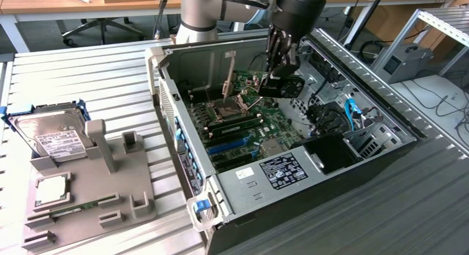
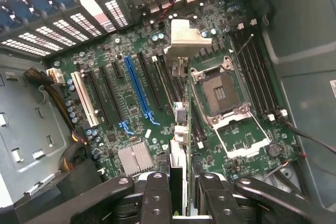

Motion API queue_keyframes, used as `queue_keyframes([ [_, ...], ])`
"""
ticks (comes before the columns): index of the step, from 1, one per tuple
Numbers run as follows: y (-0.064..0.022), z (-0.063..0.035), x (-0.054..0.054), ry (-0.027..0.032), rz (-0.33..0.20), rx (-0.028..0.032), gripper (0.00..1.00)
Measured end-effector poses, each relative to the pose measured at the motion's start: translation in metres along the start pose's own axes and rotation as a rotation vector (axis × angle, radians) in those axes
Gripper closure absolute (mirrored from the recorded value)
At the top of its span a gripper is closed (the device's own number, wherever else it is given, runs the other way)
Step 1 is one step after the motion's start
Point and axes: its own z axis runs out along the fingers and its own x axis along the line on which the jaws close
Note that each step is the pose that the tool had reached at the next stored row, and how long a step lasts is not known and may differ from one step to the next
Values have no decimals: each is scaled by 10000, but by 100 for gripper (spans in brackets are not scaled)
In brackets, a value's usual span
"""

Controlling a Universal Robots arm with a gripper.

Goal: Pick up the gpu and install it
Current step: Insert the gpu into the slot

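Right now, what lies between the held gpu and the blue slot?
In the wrist view, black expansion slots on the motherboard separate the gpu from the blue slot.

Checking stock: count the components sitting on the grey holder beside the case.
3: a hard drive at the far end, a silver square chip in the middle, a memory stick lying nearest the camera. None seems hidden.

The arm reaches down from above into the open computer case (image 1: 219, 172), wrist pointing almost straight down over the middle of the case. Its gripper (image 1: 282, 71) has both black fingers (image 2: 157, 192) closed on the gpu (image 2: 181, 129), held edge-on between the pads, hanging above the case floor
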Motion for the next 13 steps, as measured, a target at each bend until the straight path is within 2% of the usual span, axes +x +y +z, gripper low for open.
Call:
queue_keyframes([
  [13, 0, 0, 0, 30, -772, -1, 74],
])
